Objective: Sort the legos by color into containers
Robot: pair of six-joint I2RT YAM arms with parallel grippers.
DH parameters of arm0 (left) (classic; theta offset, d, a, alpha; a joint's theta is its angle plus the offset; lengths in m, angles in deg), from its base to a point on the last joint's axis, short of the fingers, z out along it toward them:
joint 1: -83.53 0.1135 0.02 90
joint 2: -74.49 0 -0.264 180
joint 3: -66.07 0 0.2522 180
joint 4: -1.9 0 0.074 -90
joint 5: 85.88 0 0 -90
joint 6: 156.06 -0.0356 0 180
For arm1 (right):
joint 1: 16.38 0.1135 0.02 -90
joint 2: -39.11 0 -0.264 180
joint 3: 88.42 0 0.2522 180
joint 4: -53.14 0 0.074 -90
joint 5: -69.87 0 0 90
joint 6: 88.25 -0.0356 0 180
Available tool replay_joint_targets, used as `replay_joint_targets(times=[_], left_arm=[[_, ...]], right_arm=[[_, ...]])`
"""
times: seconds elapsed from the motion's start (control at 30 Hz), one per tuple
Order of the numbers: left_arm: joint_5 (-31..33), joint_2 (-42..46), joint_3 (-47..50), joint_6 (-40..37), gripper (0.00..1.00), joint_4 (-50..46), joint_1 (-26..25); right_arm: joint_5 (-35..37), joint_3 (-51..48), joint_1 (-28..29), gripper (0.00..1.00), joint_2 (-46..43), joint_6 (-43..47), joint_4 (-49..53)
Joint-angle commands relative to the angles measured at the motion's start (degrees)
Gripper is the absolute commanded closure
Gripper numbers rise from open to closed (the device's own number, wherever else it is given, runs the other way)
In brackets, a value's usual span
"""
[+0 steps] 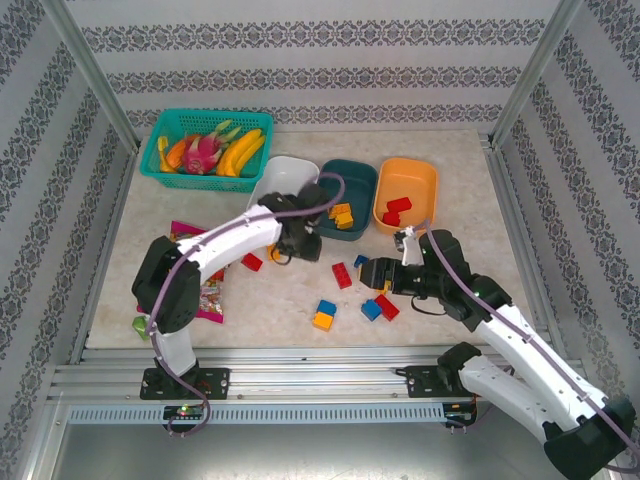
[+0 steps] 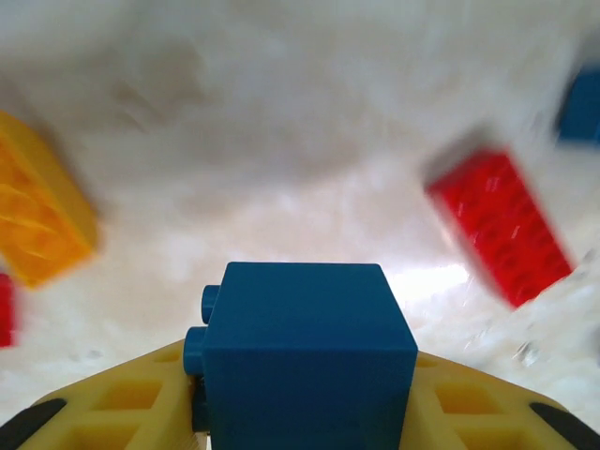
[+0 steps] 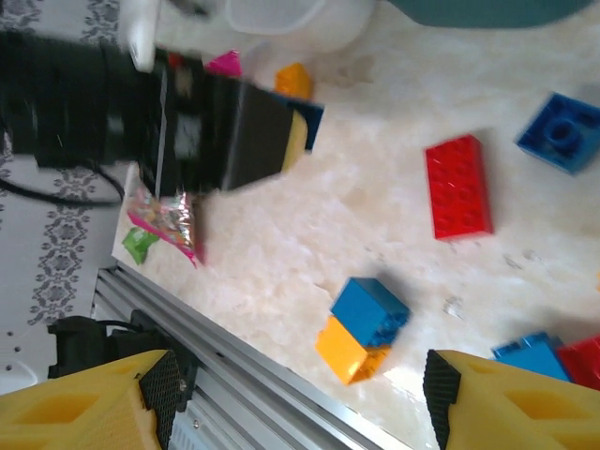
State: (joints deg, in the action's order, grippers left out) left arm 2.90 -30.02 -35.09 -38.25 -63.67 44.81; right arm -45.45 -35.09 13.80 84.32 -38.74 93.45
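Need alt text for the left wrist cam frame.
A blue plastic studded brick sits clamped between the yellow fingers of the left gripper at bottom centre. Behind it, blurred on the pale marbled table, lie a red brick at right and a yellow-orange brick at left.

Your pale marbled tabletop (image 1: 470,200) carries, along its back, a teal mesh basket (image 1: 200,182), a white plastic dish (image 1: 285,172), a dark teal plastic dish (image 1: 352,180) and an orange plastic dish (image 1: 410,175). Loose studded plastic bricks (image 1: 342,275) lie mid-table; a colourful candy bag (image 1: 212,298) lies left.
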Motion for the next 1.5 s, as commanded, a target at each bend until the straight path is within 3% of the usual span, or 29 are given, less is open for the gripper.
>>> replay_joint_targets(times=[0.0,0.17,0.37,0.63,0.7,0.8,1.03,1.23,1.47], left_arm=[[4.0,0.3,-5.1,-0.1,0.60,-7.2,5.3],[5.7,-5.7,-12.7,-0.7,0.60,-9.2,11.3],[8.7,-16.6,-22.2,-1.1,0.60,-11.9,14.7],[10.2,-26.7,-30.0,-1.5,0.56,-14.1,16.2],[10.3,-27.9,-30.9,-1.4,0.52,-14.6,16.4],[9.7,-28.6,-31.3,-1.4,0.36,-14.6,16.4],[9.4,-27.2,-35.4,-1.7,0.28,-16.2,16.4],[8.3,-17.6,-35.8,0.7,0.26,-16.3,16.4],[2.8,1.5,-19.1,7.0,0.26,-11.0,16.0]], right_arm=[[3.3,4.0,2.4,0.29,3.3,-1.7,-9.2],[7.4,8.2,4.0,0.28,11.1,-6.1,-19.8],[8.1,17.1,4.4,0.28,21.1,-7.3,-19.5],[7.6,18.3,4.6,0.28,23.1,-6.8,-18.0],[7.9,17.4,4.6,0.28,22.6,-6.8,-17.5],[8.3,16.4,4.6,0.28,21.9,-7.0,-17.1],[9.2,17.7,4.4,0.28,21.9,-4.7,-13.8],[10.8,21.9,4.4,0.29,22.5,0.2,-8.0],[13.5,24.2,5.2,0.29,21.6,6.0,-2.0]])
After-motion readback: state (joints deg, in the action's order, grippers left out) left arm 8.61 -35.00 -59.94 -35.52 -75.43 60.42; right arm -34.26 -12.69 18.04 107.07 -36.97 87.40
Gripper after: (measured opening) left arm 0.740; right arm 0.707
